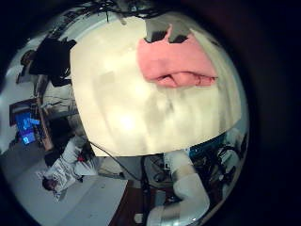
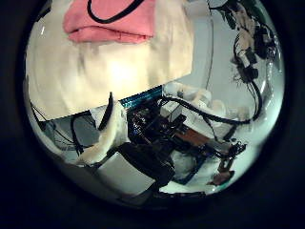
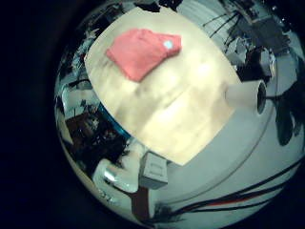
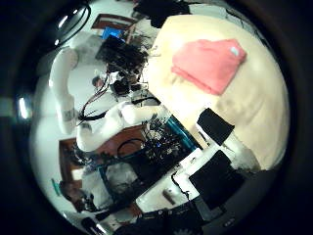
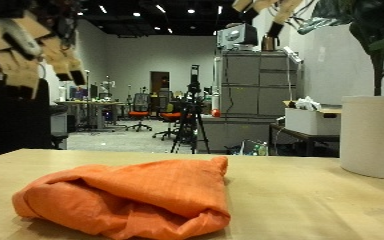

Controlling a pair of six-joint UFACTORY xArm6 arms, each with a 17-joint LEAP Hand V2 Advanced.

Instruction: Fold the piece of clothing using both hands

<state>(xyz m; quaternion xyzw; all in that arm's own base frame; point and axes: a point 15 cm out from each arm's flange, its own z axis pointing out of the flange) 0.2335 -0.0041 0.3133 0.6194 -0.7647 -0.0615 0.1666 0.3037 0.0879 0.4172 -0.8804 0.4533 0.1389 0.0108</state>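
Orange cloth (image 5: 132, 200) lay bunched on the table (image 5: 312, 205), both hands lifted clear, finger state impossible to tell; grabbing one layer could unravel the fold.

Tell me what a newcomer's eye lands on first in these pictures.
An orange piece of clothing, bunched into a loose fold, lies on the pale wooden table and dominates the outside view. Both hands hang raised well above it at the top corners, the left hand and the right hand, neither touching the cloth.
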